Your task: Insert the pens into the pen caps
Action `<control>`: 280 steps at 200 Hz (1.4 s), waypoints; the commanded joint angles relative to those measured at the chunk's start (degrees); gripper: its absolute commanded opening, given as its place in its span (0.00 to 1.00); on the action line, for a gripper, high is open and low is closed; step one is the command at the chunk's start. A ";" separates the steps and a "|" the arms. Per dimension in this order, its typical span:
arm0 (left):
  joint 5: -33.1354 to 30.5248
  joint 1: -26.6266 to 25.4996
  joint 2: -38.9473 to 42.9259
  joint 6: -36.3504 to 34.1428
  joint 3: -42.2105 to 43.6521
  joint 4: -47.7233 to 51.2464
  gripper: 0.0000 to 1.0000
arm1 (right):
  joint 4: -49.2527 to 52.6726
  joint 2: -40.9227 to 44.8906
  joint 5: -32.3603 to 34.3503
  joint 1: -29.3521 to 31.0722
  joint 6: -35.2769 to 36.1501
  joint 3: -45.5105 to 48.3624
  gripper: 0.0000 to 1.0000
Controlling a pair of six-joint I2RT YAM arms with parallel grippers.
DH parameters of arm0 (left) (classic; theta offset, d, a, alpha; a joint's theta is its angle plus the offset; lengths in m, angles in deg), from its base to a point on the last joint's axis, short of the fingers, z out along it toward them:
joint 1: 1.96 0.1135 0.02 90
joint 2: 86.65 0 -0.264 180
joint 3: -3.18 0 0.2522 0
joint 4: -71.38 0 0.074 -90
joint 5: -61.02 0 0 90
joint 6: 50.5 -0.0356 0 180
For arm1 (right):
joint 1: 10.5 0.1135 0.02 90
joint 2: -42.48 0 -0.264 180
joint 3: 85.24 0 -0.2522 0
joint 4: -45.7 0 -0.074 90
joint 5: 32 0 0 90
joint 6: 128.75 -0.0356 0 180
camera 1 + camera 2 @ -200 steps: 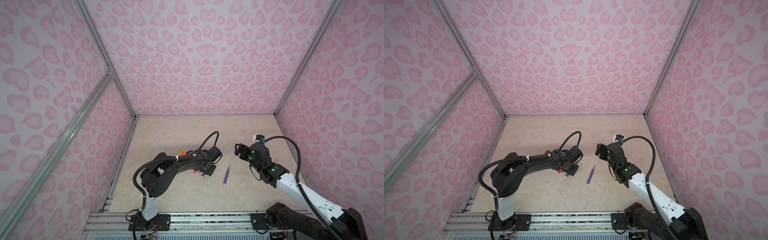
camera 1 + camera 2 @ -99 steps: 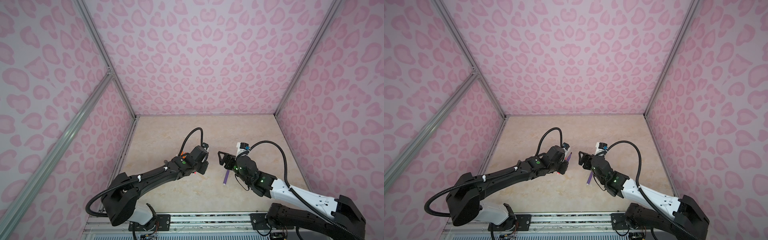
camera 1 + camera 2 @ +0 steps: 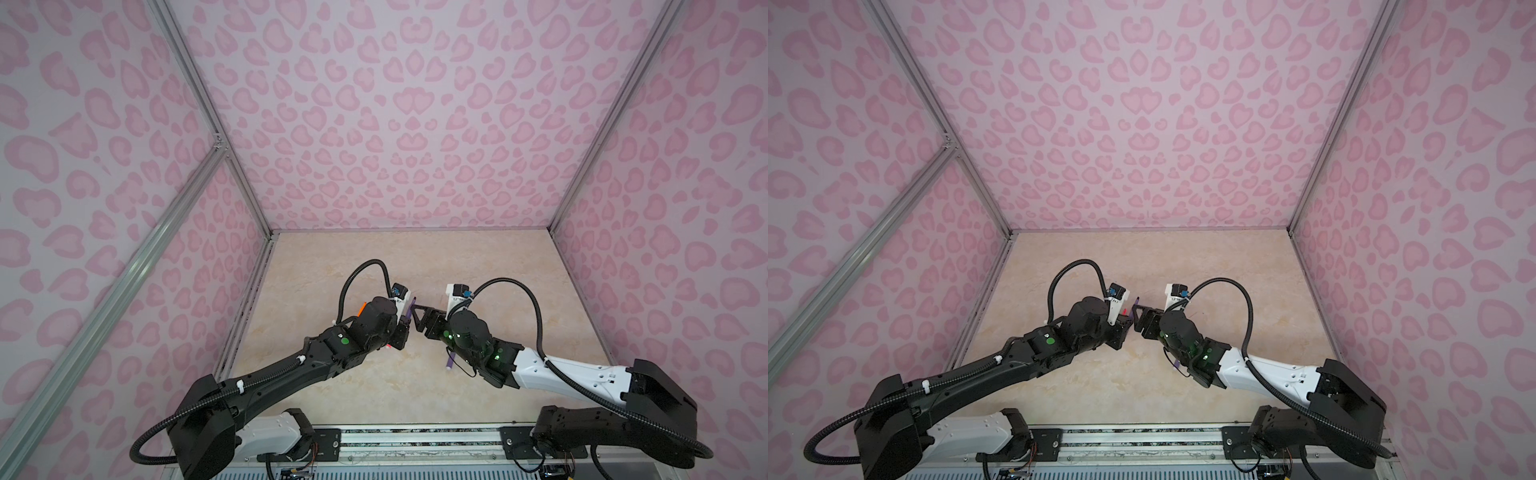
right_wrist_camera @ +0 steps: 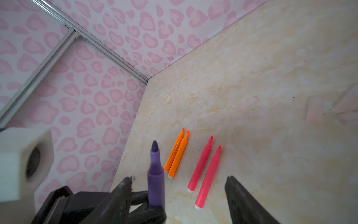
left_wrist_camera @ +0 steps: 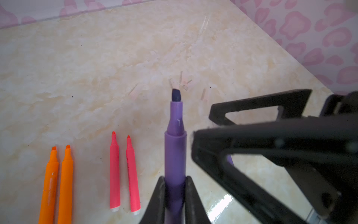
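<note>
Two orange pens (image 5: 56, 184) and two pink pens (image 5: 124, 170) lie uncapped on the counter (image 5: 116, 67); the left hand (image 5: 175, 180) grips a purple pen (image 5: 175, 155), tip out; the right hand (image 4: 179, 180) straddles it, jaws apart (holding nothing); an off-centre squeeze could twist the pen loose.

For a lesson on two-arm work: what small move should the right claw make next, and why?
Probably close the right claw on the slim purple marker pen: its barrel stands between that claw's open jaws, uncapped, while the left claw clamps it lower down.
</note>
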 commanded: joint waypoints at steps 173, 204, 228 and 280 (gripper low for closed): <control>4.72 -0.41 0.28 -1.52 0.50 -4.47 0.04 | -0.62 -3.90 -2.24 0.49 0.69 -3.50 0.01; 4.46 -0.39 -0.16 -1.13 0.48 -4.67 0.13 | -0.69 -4.02 -2.50 0.72 0.50 -3.59 0.00; 4.41 -0.33 -0.33 -1.04 0.56 -4.84 0.19 | -1.14 -3.94 -2.52 1.10 0.19 -3.42 0.00; 3.71 -0.32 0.19 -0.91 1.02 -5.20 0.29 | -2.56 -4.03 -3.00 2.26 -0.72 -3.09 0.00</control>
